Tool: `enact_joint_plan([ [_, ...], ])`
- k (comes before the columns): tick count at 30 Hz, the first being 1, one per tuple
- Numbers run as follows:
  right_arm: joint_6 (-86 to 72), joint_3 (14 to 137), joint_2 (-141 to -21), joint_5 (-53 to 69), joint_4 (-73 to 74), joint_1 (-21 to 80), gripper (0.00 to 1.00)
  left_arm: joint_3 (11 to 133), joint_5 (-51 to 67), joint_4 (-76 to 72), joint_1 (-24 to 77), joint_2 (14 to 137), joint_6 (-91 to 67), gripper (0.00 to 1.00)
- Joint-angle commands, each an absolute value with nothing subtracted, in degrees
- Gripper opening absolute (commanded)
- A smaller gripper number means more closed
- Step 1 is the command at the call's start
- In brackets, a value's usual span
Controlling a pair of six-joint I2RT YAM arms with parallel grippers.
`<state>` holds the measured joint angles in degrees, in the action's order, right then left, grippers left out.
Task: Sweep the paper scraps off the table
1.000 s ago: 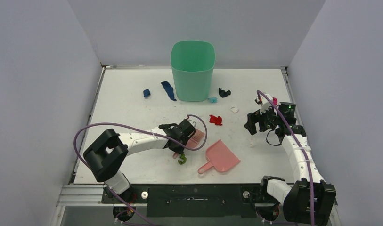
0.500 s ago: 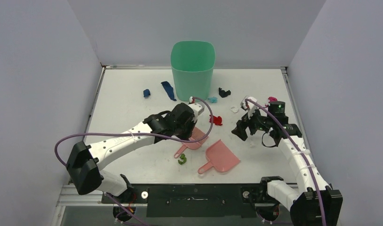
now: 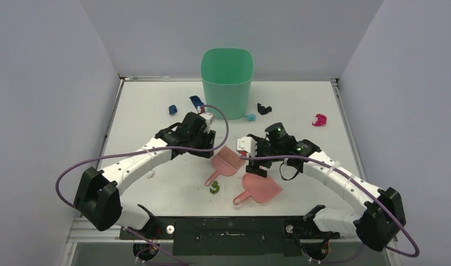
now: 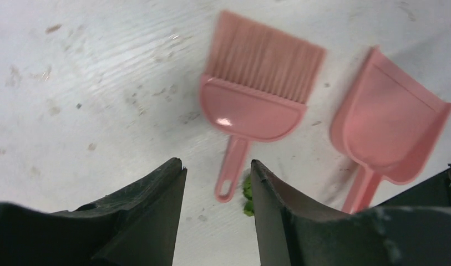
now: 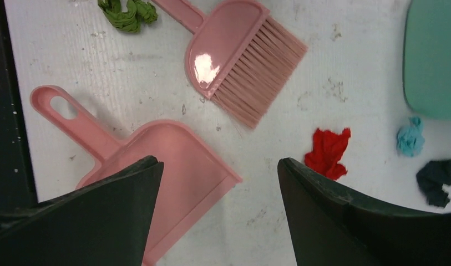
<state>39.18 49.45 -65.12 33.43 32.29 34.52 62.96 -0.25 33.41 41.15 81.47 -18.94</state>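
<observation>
Two grippers: both hang over the table (image 3: 151, 100) in front of the mint-green bin (image 3: 227, 83), on the side toward the arm bases.
Left gripper (image 4: 216, 166): jaws parted with nothing between them; front-left of the bin, above the brush.
Right gripper (image 5: 217, 162): jaws spread wide and empty; in front of the bin, over the dustpan's mouth.
Pink hand brush (image 3: 225, 162): flat on the table in front of the bin, bristles toward the bin, handle pointing away.
Pink dustpan (image 3: 260, 188): flat, farther from the bin than the brush and just right of it, not touching it.
Paper scraps, green (image 3: 214, 188): just beside the brush handle's tip, well in front of the bin.
Paper scraps, light blue (image 3: 250, 117): at the bin's right foot.
Paper scraps, black (image 3: 263, 108): near the bin's right side.
Paper scraps, red (image 5: 328, 152): in front of the bin's right side, near the light blue one.
Paper scraps, dark blue: one (image 3: 196, 102) close to the bin's left side, another (image 3: 172, 110) farther left.
Paper scraps, magenta (image 3: 320, 119): well right of the bin.
</observation>
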Motion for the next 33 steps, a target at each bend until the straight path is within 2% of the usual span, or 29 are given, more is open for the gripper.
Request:
enact_joint_plan([
  [1,48.0,56.8,-72.6,23.5,35.2,43.0,0.75,55.2,5.8,29.4,33.2,72.1,-23.7,0.46],
  [3,49.8,60.3,-77.1,22.4,36.2,45.8,0.71,51.7,5.2,28.8,29.9,68.5,-24.4,0.50],
  [6,50.9,64.6,-82.9,22.8,35.1,48.9,0.69,46.6,1.2,28.6,26.0,63.0,-24.8,0.62],
  [11,51.9,68.5,-90.8,24.3,28.5,52.2,0.74,44.0,-11.7,29.8,24.7,55.7,-26.3,0.80],
  [13,54.4,68.8,-94.0,24.7,26.9,53.0,0.75,43.4,-13.4,30.3,21.5,53.9,-28.9,0.87],
  [18,58.5,72.1,-101.1,24.5,27.7,55.2,0.74,42.5,-11.2,28.3,15.1,52.1,-31.0,0.89],
  [25,60.6,79.3,-109.6,23.1,30.9,58.7,0.69,42.2,-7.3,27.6,13.2,52.9,-32.5,0.88],
  [30,62.1,84.7,-115.5,22.8,36.8,59.3,0.55,42.5,-7.4,27.8,12.9,53.1,-32.0,0.88],
  [33,63.6,85.5,-116.4,22.9,40.3,59.2,0.54,42.5,-7.1,27.5,12.8,52.7,-31.9,0.88],
])
